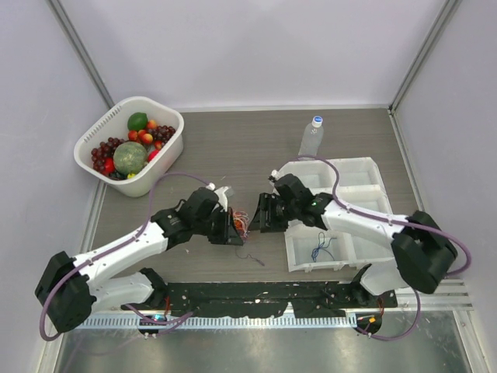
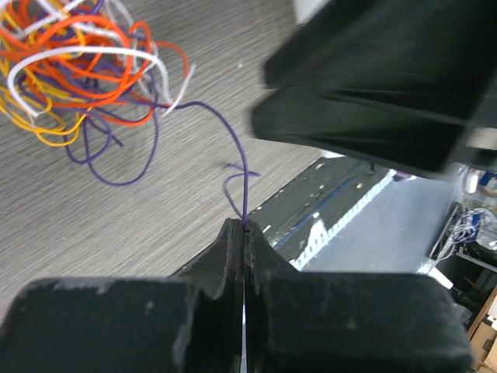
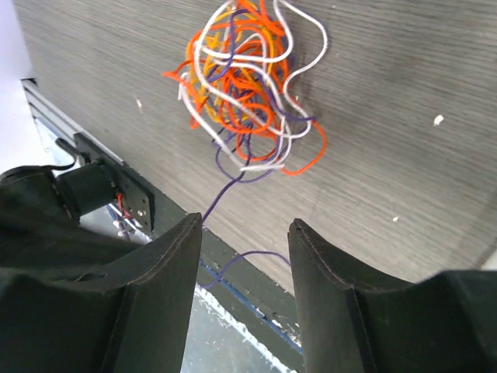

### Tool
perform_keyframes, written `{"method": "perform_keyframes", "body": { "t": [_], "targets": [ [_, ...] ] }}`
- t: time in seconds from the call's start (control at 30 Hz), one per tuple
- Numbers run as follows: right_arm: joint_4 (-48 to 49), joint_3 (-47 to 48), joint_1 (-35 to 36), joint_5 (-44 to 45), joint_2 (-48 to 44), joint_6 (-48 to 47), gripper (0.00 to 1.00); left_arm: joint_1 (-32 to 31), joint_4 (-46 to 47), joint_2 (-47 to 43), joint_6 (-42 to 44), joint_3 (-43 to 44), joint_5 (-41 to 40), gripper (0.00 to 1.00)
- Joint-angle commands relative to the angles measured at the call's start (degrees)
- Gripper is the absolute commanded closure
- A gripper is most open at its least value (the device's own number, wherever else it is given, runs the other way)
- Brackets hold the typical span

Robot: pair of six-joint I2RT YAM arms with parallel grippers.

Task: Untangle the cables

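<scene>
The cables (image 1: 243, 221) are a small tangle of orange, white, yellow and purple wires on the grey table between both grippers; the tangle also shows in the left wrist view (image 2: 78, 62) and the right wrist view (image 3: 245, 85). My left gripper (image 2: 245, 227) is shut on one purple wire (image 2: 237, 148) that runs in a loose curve from the tangle; from the top view it (image 1: 235, 231) sits just left of the tangle. My right gripper (image 3: 245, 233) is open and empty above the tangle's near side, with the purple wire (image 3: 221, 190) passing by its left finger; from the top view it (image 1: 262, 214) sits just right of the tangle.
A white compartment tray (image 1: 365, 175) stands at the right, with blue wires (image 1: 321, 249) in a near compartment. A clear bottle (image 1: 311, 136) stands behind it. A white basket (image 1: 175, 148) of fruit is at the back left. A black rail (image 1: 256, 295) runs along the near edge.
</scene>
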Motion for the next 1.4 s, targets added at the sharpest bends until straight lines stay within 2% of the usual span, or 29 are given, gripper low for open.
{"method": "perform_keyframes", "body": {
  "t": [0.0,0.2,0.33,0.5,0.63,0.73,0.8,0.9,1.0,1.17,1.37],
  "targets": [
    [4.51,5.91,0.51,-0.52,5.58,-1.12,0.46,-0.25,-0.02,-4.17,-1.87,4.10,0.76,1.00],
    [4.60,11.36,1.13,-2.11,14.20,-1.65,0.46,-0.25,-0.28,-8.39,-2.32,7.78,0.77,1.00],
    [5.22,13.13,2.18,-3.42,18.50,-1.21,0.46,-0.25,-0.80,-10.50,0.31,13.05,-0.11,1.00],
    [6.97,12.69,3.32,-3.78,22.72,0.46,0.47,-0.34,-5.28,-9.37,5.76,26.04,-6.07,1.00],
    [6.45,14.26,3.32,-1.85,24.57,-0.32,0.56,-0.25,-10.37,-6.12,10.60,39.48,-12.66,1.00],
    [1.64,19.08,2.98,0.87,26.06,-2.87,0.56,-0.25,-15.64,-2.96,13.41,49.95,-20.30,1.00],
    [-2.31,21.99,2.10,3.42,26.59,-4.98,0.52,-0.25,-18.11,-1.02,14.38,56.54,-24.00,1.00],
    [-4.89,22.62,-0.01,5.36,25.72,-6.57,0.49,-0.25,-19.27,0.92,14.91,62.62,-25.60,1.00],
    [-2.79,19.91,-3.08,3.43,23.00,-7.53,0.48,-0.34,-18.65,1.45,14.91,66.05,-25.60,1.00],
    [-1.64,18.67,-3.18,1.15,17.04,-12.37,0.44,-0.25,-19.79,3.73,15.88,71.68,-25.16,1.00],
    [-8.30,18.75,-3.35,8.17,5.44,-16.50,0.36,-0.25,-24.27,7.07,12.81,75.38,-27.88,1.00]
  ]
}}
